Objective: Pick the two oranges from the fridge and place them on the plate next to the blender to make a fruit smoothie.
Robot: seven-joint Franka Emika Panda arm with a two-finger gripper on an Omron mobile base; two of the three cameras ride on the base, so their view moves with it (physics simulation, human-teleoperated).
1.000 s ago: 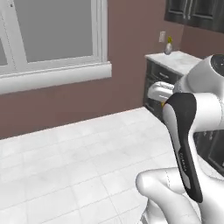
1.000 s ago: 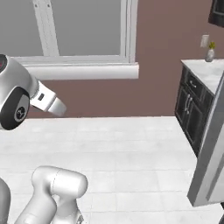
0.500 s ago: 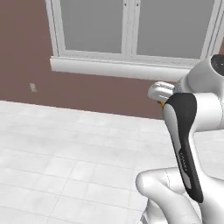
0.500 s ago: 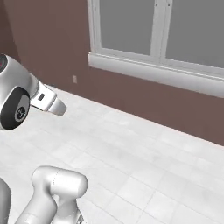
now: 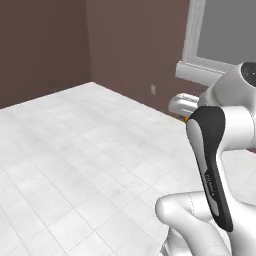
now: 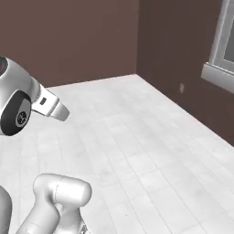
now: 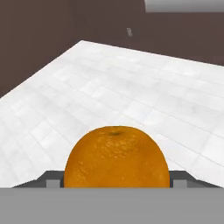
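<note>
One of the oranges, round and bright, sits between the fingertips of my gripper, which is shut on it; the hand view looks past it at the floor. In the left base view a sliver of the orange peeks out under the white hand, tucked close to the arm's upper body. The fridge, the plate and the blender are out of view.
White tiled floor stretches ahead to a corner of two brown walls. A window with a white sill is at the right, and a small wall socket sits below it.
The whole scene has swept sideways as the base turns: the counter and cabinets left the pictures, the window slid to the right edge, and a bare wall corner came in. The arm keeps its pose.
</note>
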